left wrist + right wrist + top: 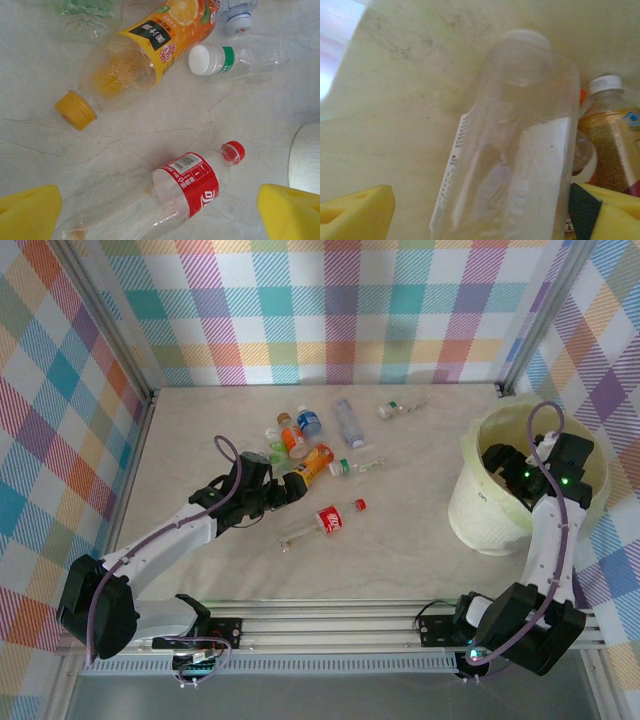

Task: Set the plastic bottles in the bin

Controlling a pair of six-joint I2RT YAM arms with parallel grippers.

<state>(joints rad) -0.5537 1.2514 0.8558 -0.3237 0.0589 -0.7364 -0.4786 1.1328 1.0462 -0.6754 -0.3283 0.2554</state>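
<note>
Presently, L arm stretches low fwd, left gripper point(288, 490) spread over red-label bottle point(190, 185) on table point(420, 540). R arm stands up, elbow bent, right gripper point(510, 468) down in bin point(480, 515), pads point(355, 210) apart either side of clear bottle point(520, 150).

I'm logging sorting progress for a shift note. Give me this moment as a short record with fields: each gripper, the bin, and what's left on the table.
left gripper: open, above the red-label bottle lying on the table
nearby: orange juice bottle on its side, just beyond it
right gripper: open inside the bin, a clear bottle between its fingers with a gap on one side
bin contents: a white-capped amber bottle beside the clear one
left on table: several loose bottles, scattered mid-table
</note>
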